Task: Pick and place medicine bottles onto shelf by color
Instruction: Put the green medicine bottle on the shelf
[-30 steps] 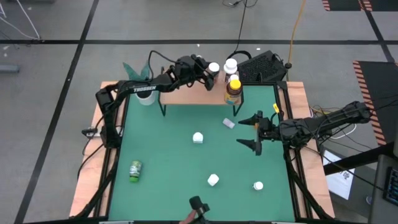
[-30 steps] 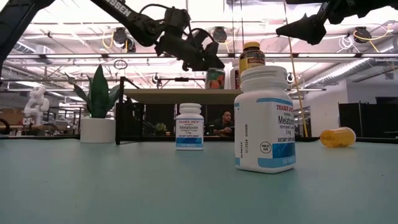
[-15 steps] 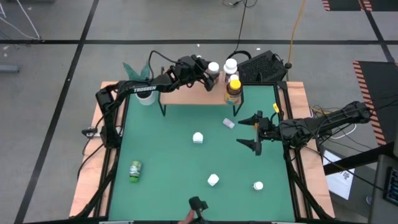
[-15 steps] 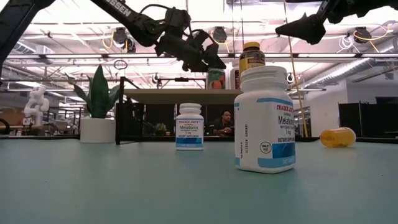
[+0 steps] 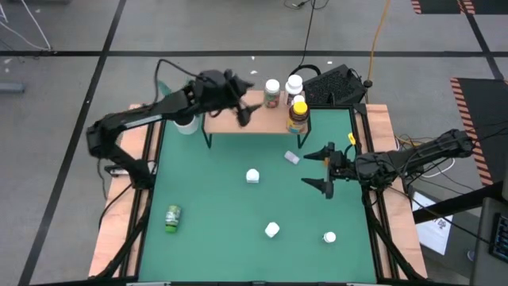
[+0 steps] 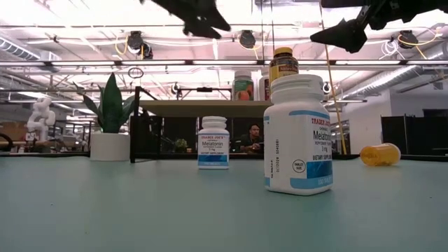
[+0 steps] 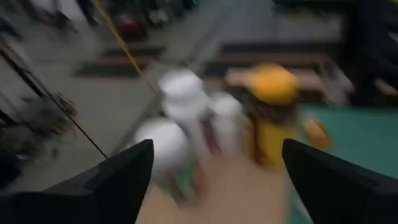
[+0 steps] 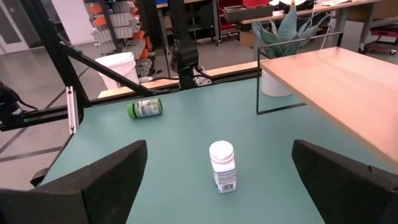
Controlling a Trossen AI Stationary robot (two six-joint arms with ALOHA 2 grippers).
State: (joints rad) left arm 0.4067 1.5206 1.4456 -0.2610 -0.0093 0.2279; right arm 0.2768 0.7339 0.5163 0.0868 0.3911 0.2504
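A: With four bottles standing at the right end of the low light-wood shelf on thin black legs [image 5: 238,121], the left claw [image 5: 240,114] hangs above the shelf's middle, fingers spread wide and holding nothing. I'd call that a placement done, a new pick not yet begun.

B: And the right claw [image 5: 325,168] sits over the right side of the green table [image 5: 214,199], jaws wide apart too, nothing in them.

A: Right beside it, the small white bottle lying on its side [image 5: 292,157]. Mid-table there's the upright white-capped bottle [image 5: 253,175].

B: Two more white ones near the front, [image 5: 272,230] and [image 5: 329,237]. The green bottle on its side [image 5: 172,218] is near-left.

A: Next move, I'd judge: pick one target, drop over it, close squarely. The lying ones will want a grip across the body.
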